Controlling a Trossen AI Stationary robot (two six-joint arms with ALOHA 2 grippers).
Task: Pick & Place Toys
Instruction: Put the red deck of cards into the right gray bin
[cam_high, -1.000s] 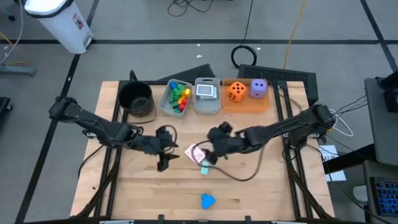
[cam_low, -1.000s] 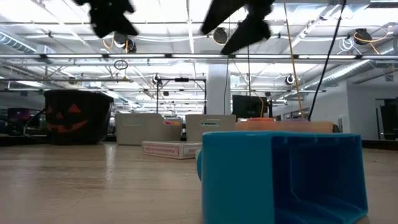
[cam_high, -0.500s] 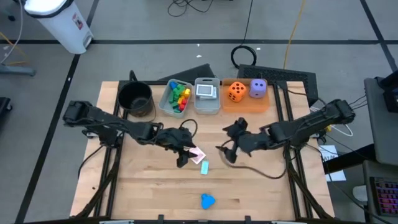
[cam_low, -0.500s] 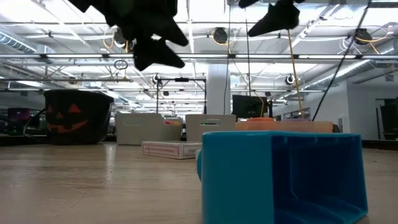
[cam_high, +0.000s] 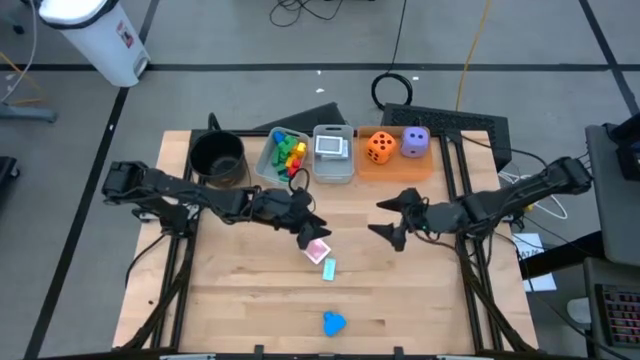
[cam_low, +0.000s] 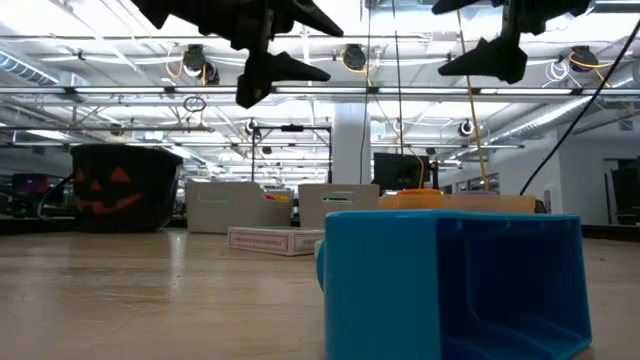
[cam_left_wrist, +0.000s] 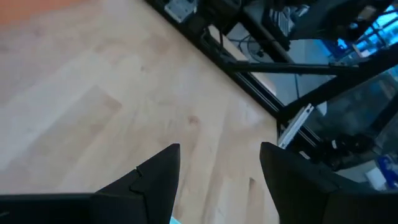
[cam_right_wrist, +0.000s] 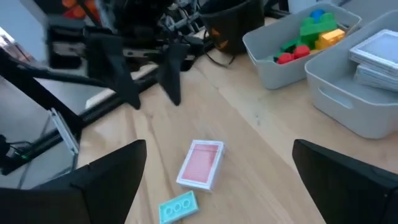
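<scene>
**Both grippers up off the table, nothing held**

Your wooden table (cam_high: 240, 300) carries a row of containers along its far edge: the round black pot (cam_high: 218, 158) nearest the far left corner, then a clear bin of coloured blocks (cam_high: 283, 155), a second clear bin holding playing cards (cam_high: 332, 150), and a flat orange tray (cam_high: 395, 165) bearing the orange die (cam_high: 380, 147) and the purple die (cam_high: 416, 142).

Your left gripper (cam_high: 308, 228) hangs over the middle of the table, just beside the loose cards; its fingers stand partly spread and grip nothing. Your right gripper (cam_high: 392, 217) hovers toward the right edge, well apart from those cards, fingers spread wide and empty.

Three toys lie loose on the table. A blue block (cam_high: 333, 323) sits near the front edge. A red-backed pack of cards (cam_high: 318, 248) lies flat near the centre, and a small teal block (cam_high: 329, 268) rests just beside it on the front side.
</scene>
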